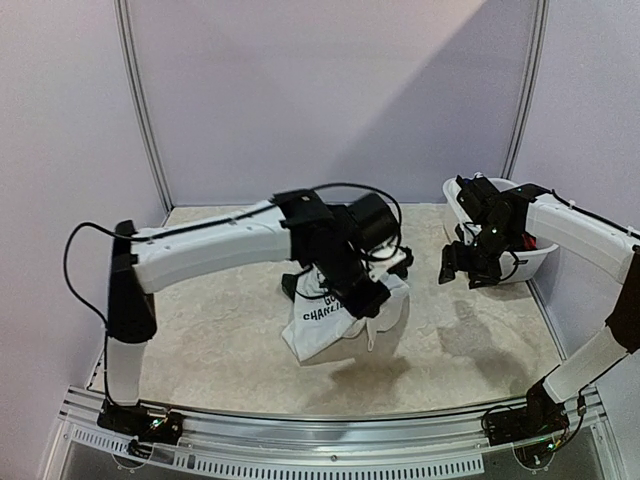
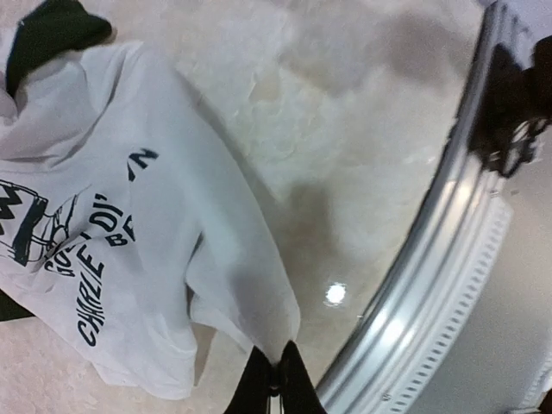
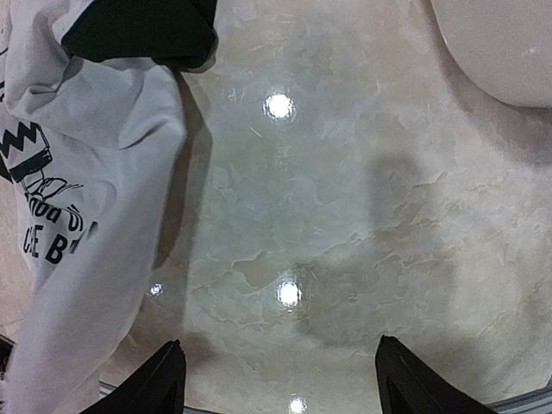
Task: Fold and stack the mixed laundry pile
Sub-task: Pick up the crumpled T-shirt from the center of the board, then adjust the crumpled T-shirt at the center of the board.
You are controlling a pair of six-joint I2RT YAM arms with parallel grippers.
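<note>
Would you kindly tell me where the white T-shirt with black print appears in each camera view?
Top external: the white T-shirt with black print is at centre, bunched under the left arm.
Left wrist: it fills the left half, one corner reaching the bottom edge.
Right wrist: it runs down the left edge.
Shared landmark: its black lettering, visible in all three.

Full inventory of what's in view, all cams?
white fabric T-shirt with black print: one, white, table centre, hanging from a pinched edge
dark sleeves: two, dark green-black, part of the T-shirt
white plastic tub: one, white, far right of table
beige marbled table: one, beige, under everything
left hand: one, black, shut on the T-shirt
right hand: one, black, open, over bare table near tub
</note>
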